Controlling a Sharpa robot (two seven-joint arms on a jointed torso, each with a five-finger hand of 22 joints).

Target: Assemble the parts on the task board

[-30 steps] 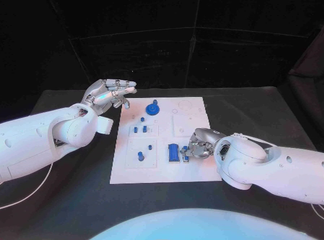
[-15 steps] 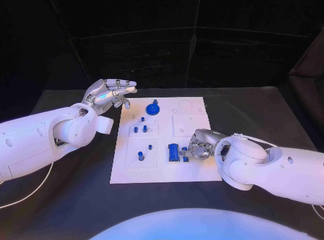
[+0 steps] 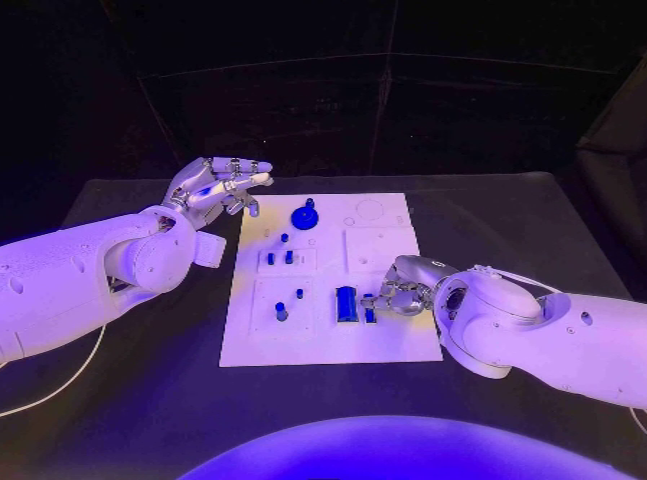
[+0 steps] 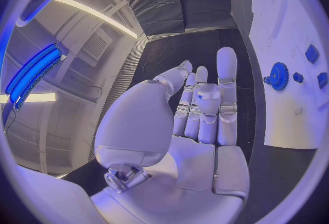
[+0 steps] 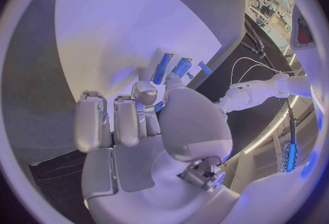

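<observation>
Fingers (image 3: 385, 298) of the right hand (image 3: 404, 290) pinch a small blue part (image 3: 368, 300).

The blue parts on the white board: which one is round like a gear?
The blue gear at the board's far end, near the left hand; the other parts are small pegs or blocks.

A white rectangular task board (image 3: 388, 335) lies flat in the middle of the surface. A round blue gear (image 3: 306, 217) sits near its far edge. Small blue pegs (image 3: 277, 257) stand in its middle, and a longer blue block (image 3: 346, 304) lies toward its near end.
</observation>
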